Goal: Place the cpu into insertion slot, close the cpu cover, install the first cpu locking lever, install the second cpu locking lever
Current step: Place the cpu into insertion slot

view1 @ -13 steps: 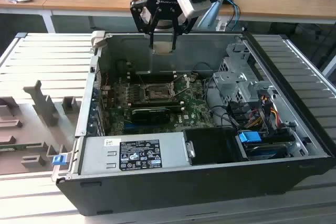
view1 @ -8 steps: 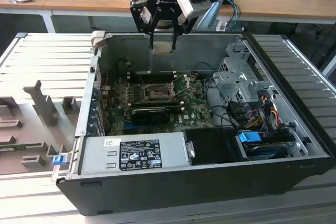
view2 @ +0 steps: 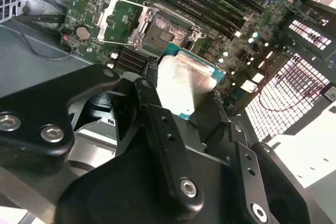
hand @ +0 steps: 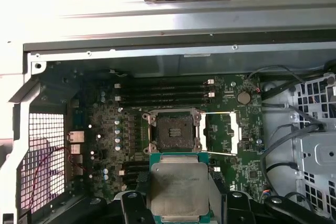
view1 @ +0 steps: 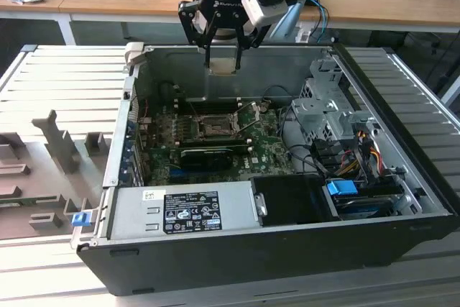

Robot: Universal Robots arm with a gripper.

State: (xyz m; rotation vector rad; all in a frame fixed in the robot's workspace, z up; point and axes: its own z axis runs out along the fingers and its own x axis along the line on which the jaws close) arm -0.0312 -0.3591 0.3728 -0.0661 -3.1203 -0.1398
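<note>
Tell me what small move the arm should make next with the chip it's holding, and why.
Probably carry the cpu across and down until it sits square over the insertion slot. The gripper holds it well above the motherboard and off to one side of the slot. The slot is empty and the cpu cover lies flipped open beside it, so the way looks free.

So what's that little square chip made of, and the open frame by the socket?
The cpu looks metal-topped: dull silver, softly reflective, with a green board rim. The cpu cover seems thin bare metal, probably steel: pale and glinting.
</note>
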